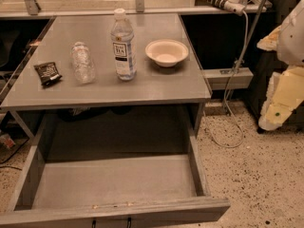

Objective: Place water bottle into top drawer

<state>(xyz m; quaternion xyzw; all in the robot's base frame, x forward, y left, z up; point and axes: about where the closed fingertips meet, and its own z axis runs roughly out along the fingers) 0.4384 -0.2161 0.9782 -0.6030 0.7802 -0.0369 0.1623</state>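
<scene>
Crinkled clear water bottle (83,63) lies flat near left edge of desk (156,91), shallow grey metal top drawer (114,182) open below; gripper (280,103) hangs beyond right edge, open and empty.

Clear crinkled plastic water bottle (82,63) on the grey metal bench (156,87). Shallow grey metal top drawer (114,182) below the bench; cream-yellow pincer (278,103) right of it.
</scene>
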